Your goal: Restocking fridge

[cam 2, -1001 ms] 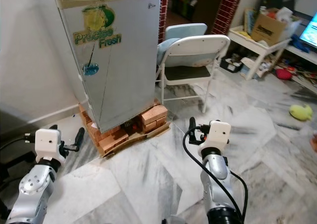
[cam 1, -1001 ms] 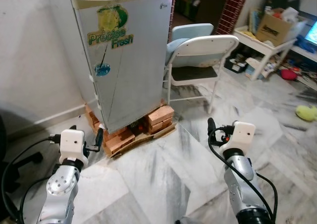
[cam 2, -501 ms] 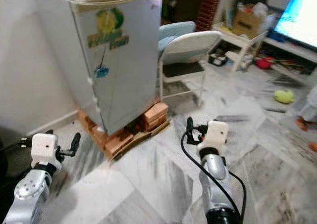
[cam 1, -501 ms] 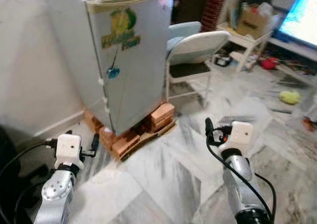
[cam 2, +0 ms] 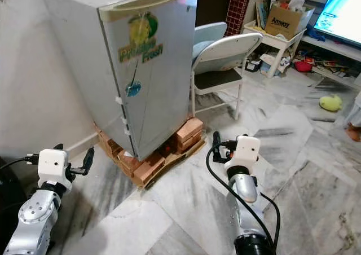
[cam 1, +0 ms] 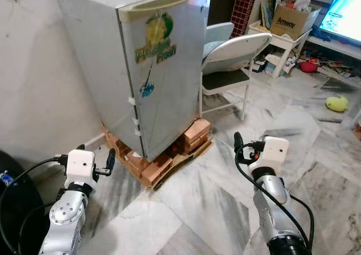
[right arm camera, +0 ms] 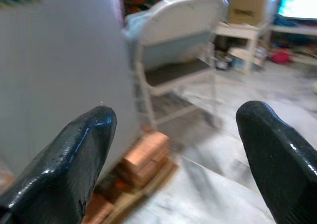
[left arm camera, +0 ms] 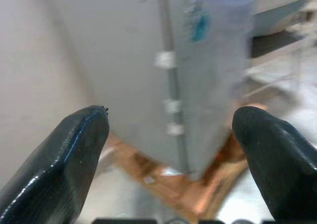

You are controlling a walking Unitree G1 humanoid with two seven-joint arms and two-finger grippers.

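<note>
A small grey fridge [cam 1: 152, 69] with a "Precise Fresh" sticker stands shut on stacked bricks [cam 1: 169, 153] against the wall. Its door seam faces me. My left gripper [left arm camera: 171, 149] is held low, to the left of the fridge's base, open and empty, with the fridge corner between its fingertips in the left wrist view. My right gripper [right arm camera: 173, 159] is held low to the right of the bricks, also open and empty. No item to stock can be seen.
A white folding chair [cam 1: 231, 63] stands right of the fridge. Behind it are a cluttered white table [cam 1: 287, 38] with a cardboard box and a lit screen [cam 1: 347, 18]. A yellow-green toy [cam 1: 337, 103] lies on the marble floor. A black object [cam 1: 11, 204] sits at lower left.
The whole picture has shifted: the camera has moved, so the fridge now sits further right and nearer. Both grippers keep the same low, open pose.
</note>
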